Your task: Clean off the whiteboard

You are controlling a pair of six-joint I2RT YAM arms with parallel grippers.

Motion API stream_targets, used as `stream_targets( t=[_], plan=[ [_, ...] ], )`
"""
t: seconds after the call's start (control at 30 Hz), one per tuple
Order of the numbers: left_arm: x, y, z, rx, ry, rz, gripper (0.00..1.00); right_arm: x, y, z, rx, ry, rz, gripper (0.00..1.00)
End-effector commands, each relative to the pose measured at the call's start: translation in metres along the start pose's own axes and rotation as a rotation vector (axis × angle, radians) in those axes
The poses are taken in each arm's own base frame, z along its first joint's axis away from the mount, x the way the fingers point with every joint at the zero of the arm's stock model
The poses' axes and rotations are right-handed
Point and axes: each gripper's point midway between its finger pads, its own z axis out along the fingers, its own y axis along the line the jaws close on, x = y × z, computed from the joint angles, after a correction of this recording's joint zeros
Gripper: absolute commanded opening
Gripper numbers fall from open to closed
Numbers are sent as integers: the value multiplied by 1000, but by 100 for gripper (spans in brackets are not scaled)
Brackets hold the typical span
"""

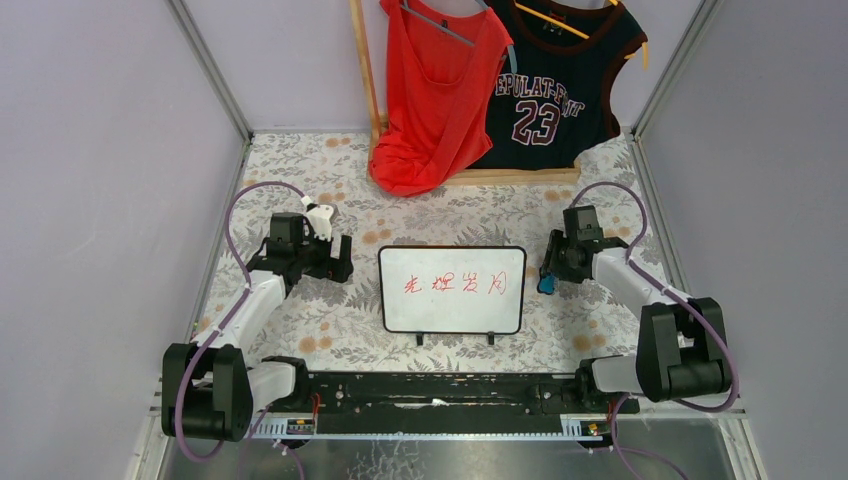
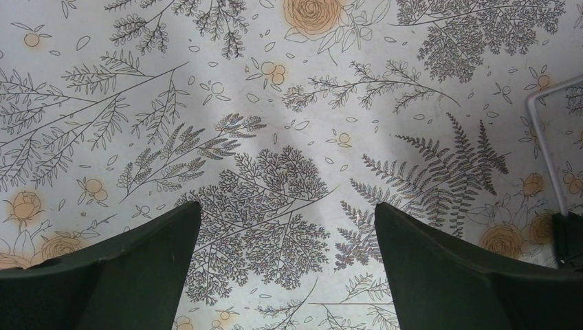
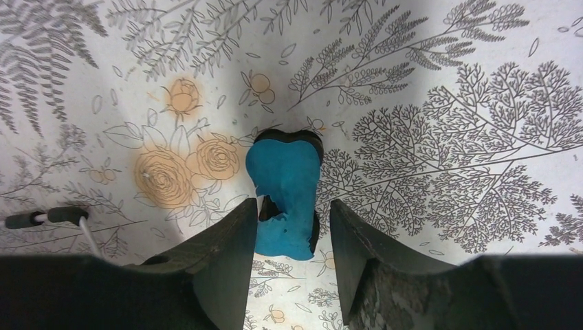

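Noting whiteboard position and finger state

Whiteboard (image 1: pixel 452 290) sits at the middle of the bench (image 1: pixel 300 330), with red characters (image 1: pixel 455 284) written across its face. Just to its right, my right fingers (image 3: pixel 220 254) straddle a blue eraser (image 3: pixel 285 185); whether they actually press it I cannot tell. My left fingers (image 2: pixel 158 247) hang left of the board, spread wide over the floral cloth, holding nothing.

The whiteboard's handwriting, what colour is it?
The handwriting on the whiteboard is red, clearest in the top external view.
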Motion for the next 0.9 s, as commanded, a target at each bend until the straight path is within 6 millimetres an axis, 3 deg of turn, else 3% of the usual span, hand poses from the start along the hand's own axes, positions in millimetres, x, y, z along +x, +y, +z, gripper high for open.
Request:
stream_targets(
  t=[0.0, 0.43, 0.87],
  plan=[
    [-7, 4, -1, -12, -36, 21, 96, 8, 2, 7, -8, 28, -26, 50],
    [-6, 4, 0, -12, -29, 18, 96, 11, 5, 15, -9, 45, -52, 49],
    [-6, 4, 0, -11, -28, 18, 96, 4, -1, 16, 49, 24, -77, 42]
  ],
)
